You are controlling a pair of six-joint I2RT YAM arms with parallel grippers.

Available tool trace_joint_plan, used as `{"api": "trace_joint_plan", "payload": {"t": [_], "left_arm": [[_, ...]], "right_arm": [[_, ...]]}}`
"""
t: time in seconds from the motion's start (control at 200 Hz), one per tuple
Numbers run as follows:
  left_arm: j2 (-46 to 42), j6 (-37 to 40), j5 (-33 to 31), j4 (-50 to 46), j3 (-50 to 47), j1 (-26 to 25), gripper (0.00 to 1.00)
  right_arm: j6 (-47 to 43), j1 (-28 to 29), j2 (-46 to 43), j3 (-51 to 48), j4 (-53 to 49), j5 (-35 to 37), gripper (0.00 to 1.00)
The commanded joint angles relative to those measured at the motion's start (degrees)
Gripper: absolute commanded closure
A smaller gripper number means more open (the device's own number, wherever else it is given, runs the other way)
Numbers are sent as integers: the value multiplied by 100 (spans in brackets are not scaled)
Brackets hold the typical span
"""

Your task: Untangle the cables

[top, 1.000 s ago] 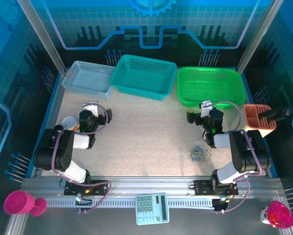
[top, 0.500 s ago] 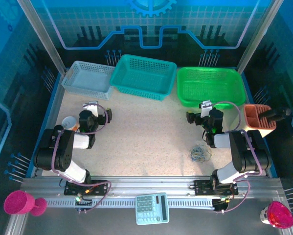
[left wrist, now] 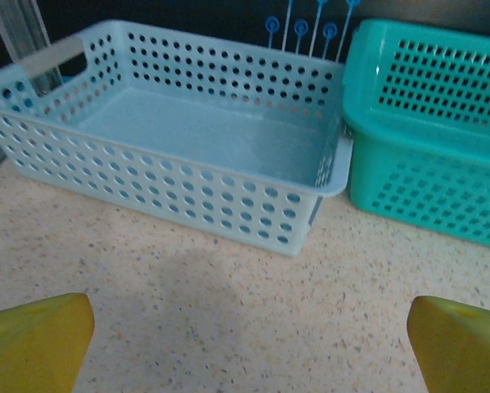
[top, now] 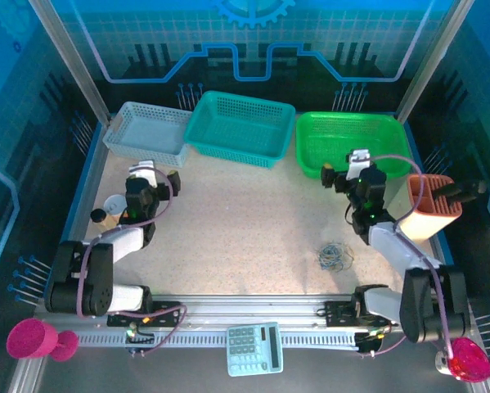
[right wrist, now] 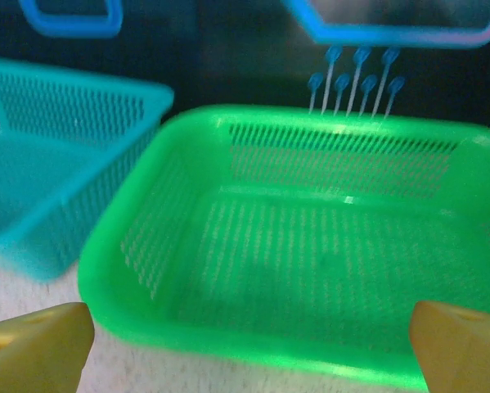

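Note:
The cables (top: 334, 256) lie as a small tangled bundle of thin curly strands on the speckled table, front right of centre, with nothing touching them. My left gripper (top: 157, 173) hovers far off at the back left, open and empty, facing the light-blue basket (top: 150, 133). Its yellow fingertips (left wrist: 32, 344) stand wide apart over bare table in the left wrist view. My right gripper (top: 344, 166) is behind the cables, open and empty, pointing at the green basket (top: 351, 143). Its yellow fingertips (right wrist: 32, 348) frame the green basket (right wrist: 310, 246).
A teal basket (top: 240, 127) sits between the light-blue and green ones along the back edge. An orange holder (top: 433, 201) stands at the right edge and a small white cup (top: 114, 205) at the left. A calculator (top: 255, 348) lies on the front rail.
Both arms have risen. The left gripper moved up a little, facing the light-blue basket; the right gripper moved up more, facing the green basket. The cables have not moved.

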Motion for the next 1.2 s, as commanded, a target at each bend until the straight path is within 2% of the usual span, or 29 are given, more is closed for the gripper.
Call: {"api": "trace_joint_plan", "payload": {"t": [0.0,0.08,0.205,0.335,0.41,0.58,0.66,0.745,0.825,0.925,1.196], "left_arm": [[-486,-471,-252,-828,381,-18,1],[-728,-861,-58,-1510,765,-28,1],[-1050,-1397,472,-2644,1338,-59,1],[-1356,-1731,950,-3478,1739,-237,1],[-1510,-1754,970,-3798,1838,-519,1],[-1703,-1780,999,-4120,1928,-1255,1],[-1688,-1829,982,-4179,1928,-1571,1],[-1594,-1903,1007,-4173,1924,-1807,1],[-1460,-1970,1049,-4078,1918,-1932,1],[-1267,-2023,1080,-4022,1966,-1997,1],[-1081,-2072,1136,-3946,2035,-2110,1]], "right_arm": [[1153,65,-415,734,-1869,441,0],[2231,24,-590,1227,-2879,250,0],[2200,226,-707,1493,-3153,-843,0],[2421,864,-799,1866,-4078,-786,2],[2754,1331,-768,2027,-4893,-462,7],[3352,2692,-988,1836,-6024,1107,6],[4011,3050,-1027,1777,-6560,1578,6],[5235,3333,-930,1812,-7521,2381,1],[6150,3423,-795,1812,-8316,2932,0],[6547,3393,-585,1779,-8698,3152,0],[6287,2994,-121,1381,-8136,2422,0]]}}
